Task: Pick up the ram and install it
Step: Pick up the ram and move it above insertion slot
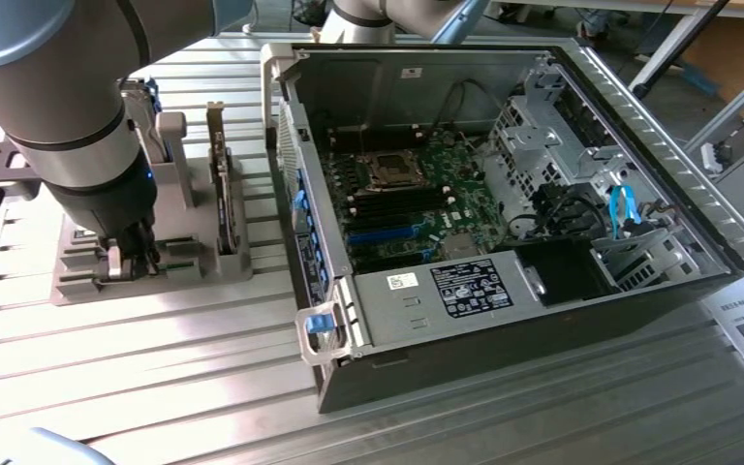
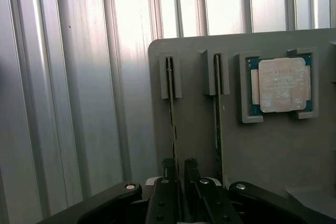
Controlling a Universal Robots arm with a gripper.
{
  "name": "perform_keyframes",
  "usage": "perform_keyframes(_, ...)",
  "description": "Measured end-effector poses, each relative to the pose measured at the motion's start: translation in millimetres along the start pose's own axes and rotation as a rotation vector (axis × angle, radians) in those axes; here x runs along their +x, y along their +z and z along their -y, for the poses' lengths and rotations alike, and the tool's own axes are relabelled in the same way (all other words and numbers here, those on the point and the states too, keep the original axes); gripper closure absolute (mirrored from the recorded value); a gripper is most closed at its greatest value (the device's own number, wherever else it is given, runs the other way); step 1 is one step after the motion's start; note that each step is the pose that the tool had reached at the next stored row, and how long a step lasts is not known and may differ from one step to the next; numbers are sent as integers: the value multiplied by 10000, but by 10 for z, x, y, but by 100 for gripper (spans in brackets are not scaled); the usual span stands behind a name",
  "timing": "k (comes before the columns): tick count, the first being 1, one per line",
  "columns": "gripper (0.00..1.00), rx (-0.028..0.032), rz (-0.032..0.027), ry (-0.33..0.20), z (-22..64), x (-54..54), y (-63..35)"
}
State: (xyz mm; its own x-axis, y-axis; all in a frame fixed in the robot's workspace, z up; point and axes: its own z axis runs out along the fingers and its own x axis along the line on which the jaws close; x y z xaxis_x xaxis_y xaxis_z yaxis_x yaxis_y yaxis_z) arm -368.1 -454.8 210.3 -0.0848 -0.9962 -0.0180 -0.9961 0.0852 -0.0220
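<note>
Gripper (image 2: 180, 174) pinching ram (image 2: 171, 108) standing on edge in grey holder (image 2: 273, 156), second stick (image 2: 217, 103) slotted beside it, processor chip (image 2: 282, 85) recessed nearby, exterior view adds open computer case (image 1: 476, 300) alongside, holder towards bench (image 1: 152, 387) edge at exterior view's left.

Exterior view high and wide, wrist view close over shared holder (image 1: 204, 276) (image 2: 194, 129)

table (image 1: 152, 368): ribbed shiny metal | holder (image 2: 273, 150): matt grey plastic | ram (image 2: 171, 108): thin circuit board
</note>
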Motion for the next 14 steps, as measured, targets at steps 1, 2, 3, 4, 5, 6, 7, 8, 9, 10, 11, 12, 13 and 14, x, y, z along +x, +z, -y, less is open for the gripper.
perform_keyframes(1,79,-1,1,-38,0,0,0)
perform_keyframes(2,79,-2,1,-78,0,0,0)
perform_keyframes(3,79,-2,2,-116,0,0,0)
perform_keyframes(4,79,-3,3,-151,0,0,0)
perform_keyframes(5,79,-3,3,-161,0,0,0)
perform_keyframes(6,79,-3,3,-162,0,0,0)
perform_keyframes(7,79,-2,3,-162,0,1,1)
perform_keyframes(8,79,-2,3,-162,0,3,1)
perform_keyframes(9,79,-2,3,-162,0,5,1)
perform_keyframes(10,79,-2,2,-162,1,7,1)
perform_keyframes(11,79,-2,2,-162,1,8,1)
perform_keyframes(12,79,-3,1,-162,1,9,1)
perform_keyframes(13,79,-2,2,-161,1,9,1)
perform_keyframes(14,79,-3,2,-161,1,9,1)
